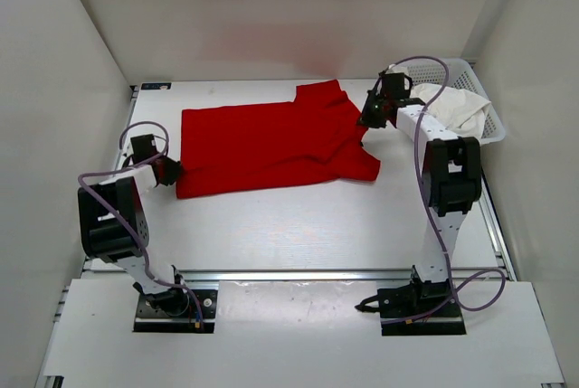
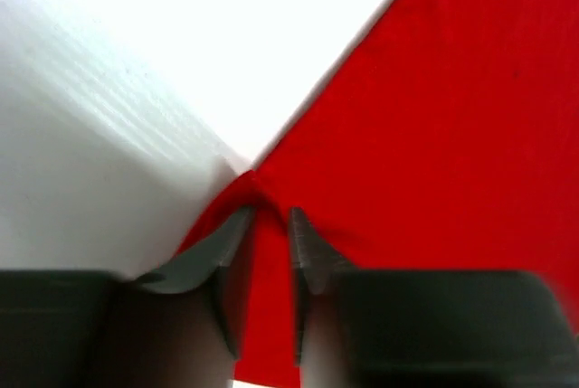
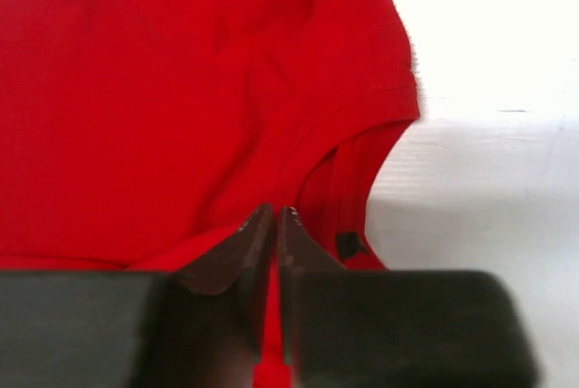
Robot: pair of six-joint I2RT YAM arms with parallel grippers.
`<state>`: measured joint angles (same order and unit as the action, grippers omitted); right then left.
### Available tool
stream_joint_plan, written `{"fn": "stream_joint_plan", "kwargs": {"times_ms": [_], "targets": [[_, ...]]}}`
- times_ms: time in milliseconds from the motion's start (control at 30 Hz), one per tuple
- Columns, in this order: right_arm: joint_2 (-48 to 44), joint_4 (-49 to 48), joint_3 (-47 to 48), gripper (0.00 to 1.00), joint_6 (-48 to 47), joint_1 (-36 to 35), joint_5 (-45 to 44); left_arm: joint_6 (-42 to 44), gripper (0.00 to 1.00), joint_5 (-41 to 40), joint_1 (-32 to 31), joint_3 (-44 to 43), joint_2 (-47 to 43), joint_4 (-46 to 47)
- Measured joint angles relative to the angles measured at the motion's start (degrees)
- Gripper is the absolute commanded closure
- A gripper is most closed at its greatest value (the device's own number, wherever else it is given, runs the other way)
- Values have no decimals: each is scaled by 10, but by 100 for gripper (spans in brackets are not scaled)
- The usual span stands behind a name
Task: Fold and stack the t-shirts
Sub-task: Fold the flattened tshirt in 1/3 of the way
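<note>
The red t-shirt lies spread on the table, its length running left to right. My left gripper sits at its near left corner. In the left wrist view this gripper has its jaws a little apart, and the red cloth lies loose in the gap with a small raised peak at the tips. My right gripper is at the shirt's right end by the sleeve. In the right wrist view it is almost shut and empty, above the red t-shirt. A white t-shirt lies bunched in the basket.
A white mesh basket stands at the back right corner, just behind the right arm. White walls enclose the table on the left, back and right. Bare white tabletop lies between the shirt and the arm bases.
</note>
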<state>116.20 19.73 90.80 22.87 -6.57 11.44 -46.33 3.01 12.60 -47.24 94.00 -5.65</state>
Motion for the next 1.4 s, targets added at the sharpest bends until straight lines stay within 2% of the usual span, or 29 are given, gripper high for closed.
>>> {"fn": "stream_joint_plan", "kwargs": {"times_ms": [67, 133, 167, 233, 267, 333, 433, 467, 533, 600, 667, 733, 933, 1067, 1167, 1233, 1367, 1400], "targets": [[14, 2, 5, 81, 0, 0, 4, -2, 55, 2, 2, -3, 1, 2], [15, 12, 4, 72, -1, 1, 9, 0, 44, 2, 3, -3, -8, 1], [12, 12, 3, 68, 0, 2, 10, 1, 42, 0, 3, -3, -17, -1], [-7, -1, -17, 64, 3, 3, 9, 3, 44, -6, 3, -3, -46, -4], [-29, -15, -44, 63, 8, 3, 7, 4, 50, -6, 3, -1, -67, -3], [-99, -43, -128, 69, 18, 5, 5, 2, 54, -4, -1, 12, -113, 10], [-224, -86, -268, 98, 46, 8, 6, 0, 56, 8, -19, 66, -179, 36], [-252, -100, -300, 100, 51, 8, 5, -1, 56, 13, -25, 82, -190, 40], [-309, -129, -375, 99, 65, 10, -3, -3, 56, 26, -38, 121, -199, 43], [-345, -142, -434, 87, 74, 16, -8, -5, 56, 38, -41, 149, -194, 41], [-370, -150, -490, 80, 81, 31, -13, -9, 56, 43, -41, 166, -187, 37], [-378, -154, -528, 77, 83, 47, -13, -14, 56, 45, -43, 168, -179, 41], [-355, -175, -530, 75, 64, 50, 9, -27, 56, 52, -50, 176, -162, 73], [-341, -209, -518, 71, 54, 40, 29, -33, 59, 51, -49, 183, -153, 81], [-307, -220, -492, 72, 50, 41, 45, -40, 62, 51, -49, 190, -146, 86], [-279, -228, -475, 72, 49, 41, 53, -44, 67, 51, -48, 191, -138, 90], [-243, -227, -458, 74, 49, 41, 67, -52, 73, 50, -46, 190, -122, 100], [-236, -224, -453, 79, 49, 41, 70, -55, 73, 50, -46, 190, -118, 104]]}}
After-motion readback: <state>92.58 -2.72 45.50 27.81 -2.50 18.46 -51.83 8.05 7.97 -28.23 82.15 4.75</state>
